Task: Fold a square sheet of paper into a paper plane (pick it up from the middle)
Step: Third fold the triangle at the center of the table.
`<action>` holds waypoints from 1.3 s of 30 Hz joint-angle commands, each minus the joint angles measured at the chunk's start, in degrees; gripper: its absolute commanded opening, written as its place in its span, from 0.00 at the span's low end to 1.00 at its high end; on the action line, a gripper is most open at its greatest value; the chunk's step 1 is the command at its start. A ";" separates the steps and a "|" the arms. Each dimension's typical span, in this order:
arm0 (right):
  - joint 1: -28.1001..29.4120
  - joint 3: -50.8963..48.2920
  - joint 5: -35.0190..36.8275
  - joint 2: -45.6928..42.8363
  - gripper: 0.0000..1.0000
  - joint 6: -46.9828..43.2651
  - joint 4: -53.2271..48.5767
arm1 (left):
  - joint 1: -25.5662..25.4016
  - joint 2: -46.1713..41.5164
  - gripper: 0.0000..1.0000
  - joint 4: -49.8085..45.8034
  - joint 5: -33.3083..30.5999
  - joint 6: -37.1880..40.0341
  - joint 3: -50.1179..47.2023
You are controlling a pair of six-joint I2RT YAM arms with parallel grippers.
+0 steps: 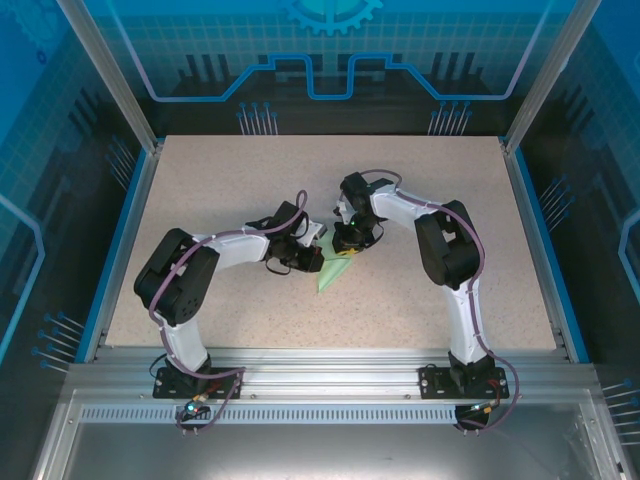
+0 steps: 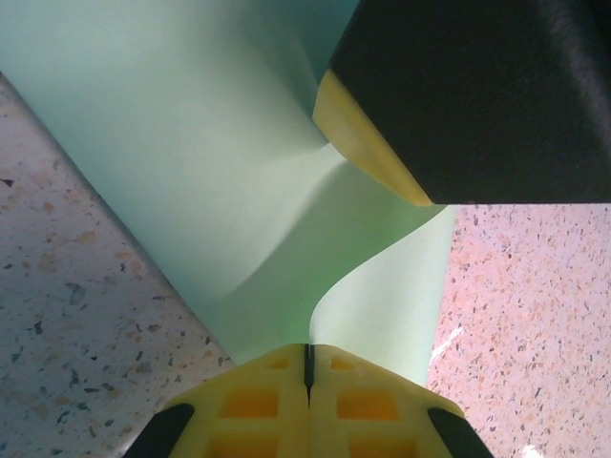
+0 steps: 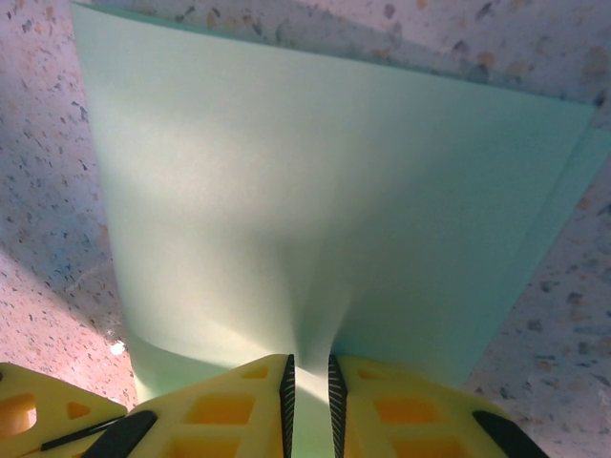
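Observation:
The square sheet of paper (image 1: pixel 332 272) is pale mint green and folded into layers; from above it shows as a narrow pointed paper-plane shape on the middle of the table. My left gripper (image 1: pixel 318 238) and right gripper (image 1: pixel 347 246) meet over its far end. In the left wrist view the left gripper (image 2: pixel 308 351) is shut on a raised edge of the paper (image 2: pixel 220 162), with a right fingertip (image 2: pixel 368 134) pressing close above. In the right wrist view the right gripper (image 3: pixel 309 367) is at a raised ridge of the paper (image 3: pixel 315 191), its jaws a narrow gap apart.
The speckled beige table (image 1: pixel 250 180) has a blue border and aluminium frame posts at its corners. A metal rail (image 1: pixel 320 385) with both arm bases runs along the near edge. A yellow part of the left gripper (image 3: pixel 38 410) sits at the lower left of the right wrist view.

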 commanded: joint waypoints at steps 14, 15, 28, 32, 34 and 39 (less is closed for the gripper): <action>0.12 -0.31 -1.19 0.42 0.21 0.93 -0.06 | 0.76 0.11 0.03 0.16 0.56 -1.38 -1.73; 0.08 -0.46 -1.07 0.41 0.21 1.02 -0.11 | 0.76 0.30 0.03 0.07 0.48 -1.37 -1.68; -0.95 -3.57 -2.76 -1.35 0.22 3.07 2.84 | 0.76 1.10 0.05 1.47 0.12 -0.23 -1.74; -2.96 -6.94 -6.55 -4.50 0.22 5.49 7.53 | 0.74 1.37 0.04 1.15 -0.05 0.30 -1.55; -3.55 -7.81 -8.12 -5.48 0.23 5.92 8.54 | 0.75 1.68 0.04 1.15 0.24 0.49 -1.44; -4.62 -10.13 -8.71 -8.92 0.24 6.81 10.12 | 0.68 1.99 0.04 1.11 0.20 0.86 -1.37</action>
